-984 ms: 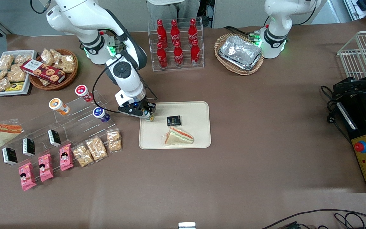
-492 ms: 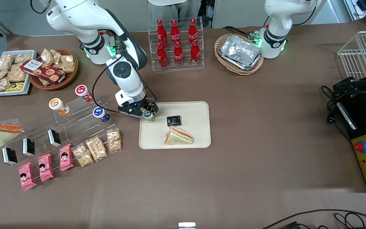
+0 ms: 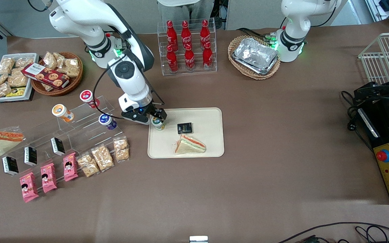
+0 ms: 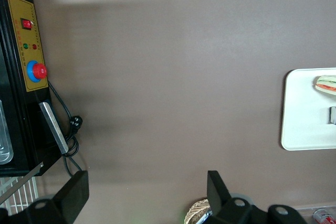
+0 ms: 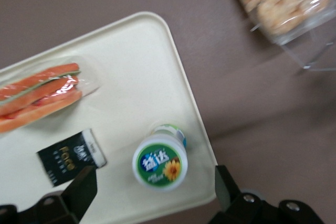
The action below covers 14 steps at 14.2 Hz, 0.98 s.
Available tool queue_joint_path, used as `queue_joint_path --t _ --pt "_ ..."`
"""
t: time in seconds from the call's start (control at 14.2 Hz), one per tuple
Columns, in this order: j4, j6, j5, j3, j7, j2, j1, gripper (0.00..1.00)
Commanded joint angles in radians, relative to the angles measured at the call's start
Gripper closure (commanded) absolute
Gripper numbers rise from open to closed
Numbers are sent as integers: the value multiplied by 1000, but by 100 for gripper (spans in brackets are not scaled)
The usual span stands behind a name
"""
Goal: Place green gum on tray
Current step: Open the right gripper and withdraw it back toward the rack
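Now my gripper (image 3: 156, 116) hangs spread wide just above the green gum (image 5: 160, 161), which stands upright and free between my fingers (image 5: 79, 190) on the tray (image 3: 208, 116), close to its rim. Placing looks done; next I should lift straight up without nudging it.

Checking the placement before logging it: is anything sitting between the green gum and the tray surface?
Nothing visible does. The green gum stands upright on the tray near its corner, clear of the black packet and sandwich. The end effector is open above it.
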Motion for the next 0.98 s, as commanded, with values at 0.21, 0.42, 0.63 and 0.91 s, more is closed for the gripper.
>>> queue_joint_path --t 0.21,0.42,0.63,0.91 --pt "440 -690 -17 -10 -157 -142 -60 0" --pt "690 -945 -17 -10 -239 -133 -88 0" --pt "776 -1039 -20 -7 -430 -144 -203 0" --pt "777 -1041 -17 3 -826 -177 -428 0"
